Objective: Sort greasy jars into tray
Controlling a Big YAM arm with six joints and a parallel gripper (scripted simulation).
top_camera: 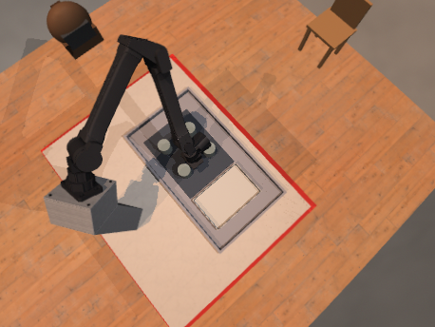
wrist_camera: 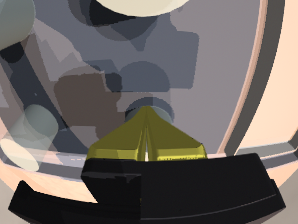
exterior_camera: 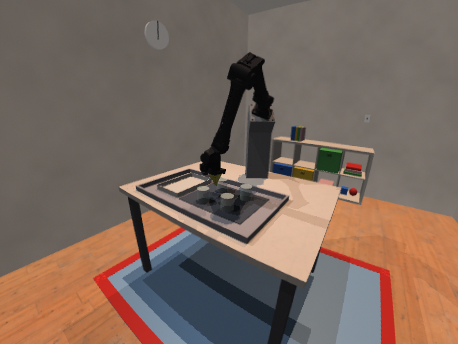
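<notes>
Top view first: from where I stand, 4 glass jars (top_camera: 183, 169) (exterior_camera: 227, 201) (wrist_camera: 30, 137) are upside down on the dark mat (top_camera: 204, 181) (exterior_camera: 250, 210), and the black arm (top_camera: 106, 95) (exterior_camera: 230, 120) reaches over them. Beside the mat, the shallow tray (top_camera: 205, 213) (exterior_camera: 168, 192) has 0 jars in it. So whatever the grease count turns out to be, between 1 and 3, the putting-away part isn't done.

The gripper (top_camera: 192, 159) (exterior_camera: 216, 184) (wrist_camera: 146, 112) is low among the jars, around the 2 on the tray side. Its 2 yellow fingers are pressed together with nothing pinched in them. In the wrist view their tips overlap a round shape beyond, but I can't tell whether they touch any glass.

I'd judge this to be the testing step: closed fingers make a handy prod, and looks alone won't give the grease away. The next move calls for a gentle push, low on the side of 1 jar, and a careful watch on how readily it slides. Too high a push could tip it; too long a one could knock it into a neighbour and muddle the answer. Once 1 proves slippery, the fingers would need to rise, spread, come down around it and squeeze firmly, since greasy glass may slip out on the lift towards the tray.
</notes>
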